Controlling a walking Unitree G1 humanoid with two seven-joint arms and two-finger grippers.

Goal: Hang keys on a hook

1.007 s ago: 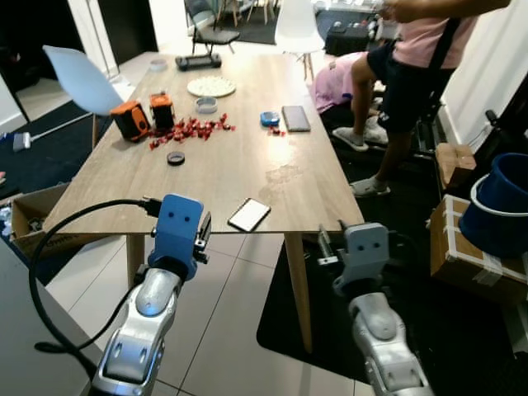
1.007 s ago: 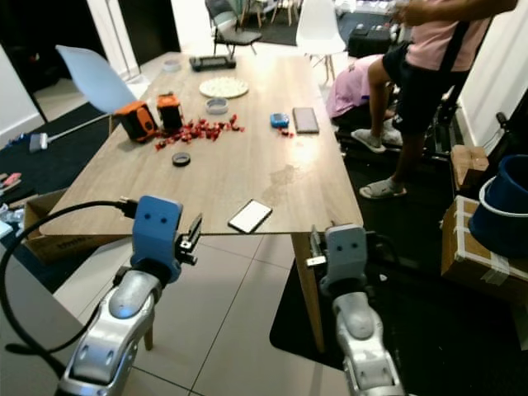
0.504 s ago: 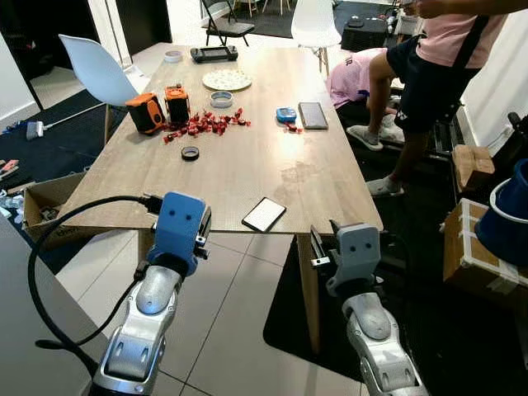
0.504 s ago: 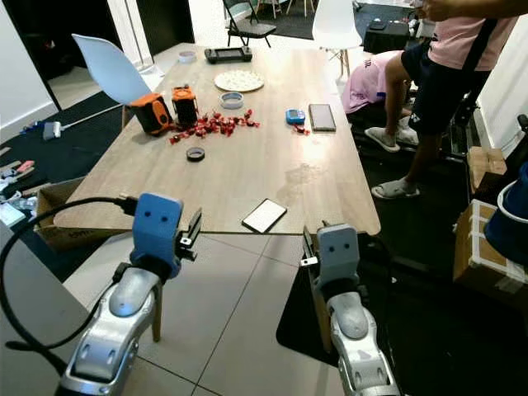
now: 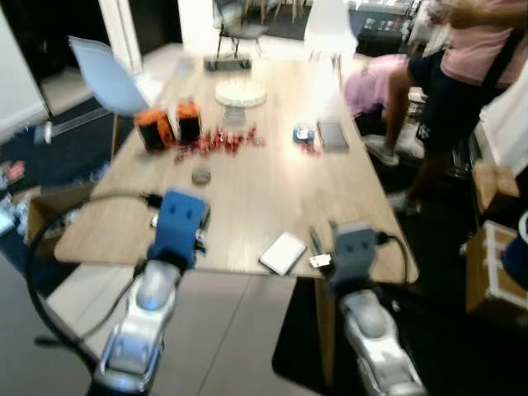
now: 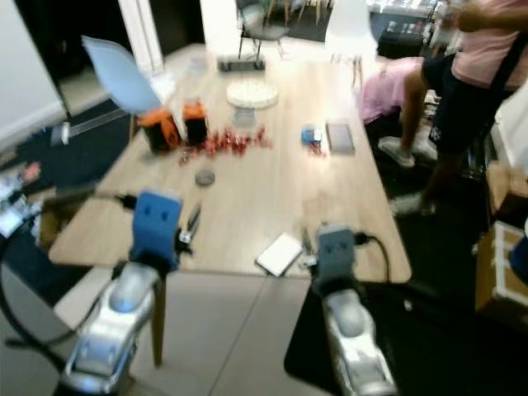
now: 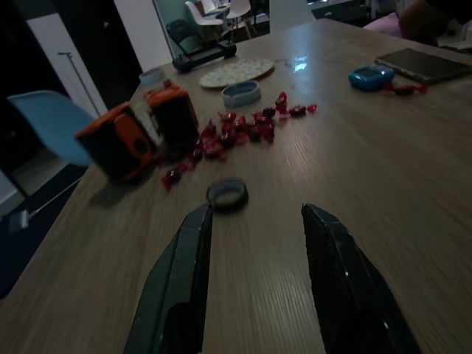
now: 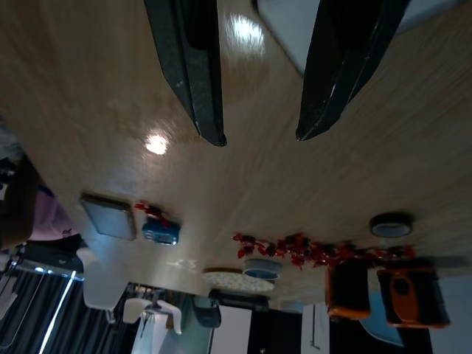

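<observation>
No keys can be picked out for certain; the likeliest place is the far part of the tabletop, where a small blue thing lies beside a dark tablet, but blur keeps me from saying what it is, and no hook is to be seen. The task looks barely begun: nothing is held, and finding, grasping and hanging are all left. The left end effector hovers above the near tabletop with its fingers spread and empty, aimed toward a dark ring. The right end effector is likewise parted and empty, over the wood just beside a phone at the near edge. Farther off lie red bits, two orange boxes, a round plate and a dark bar. A blue chair stands at the left side; a person stands at the right, cut off by the frame. Both head views are smeared, so small items are hard to read.
</observation>
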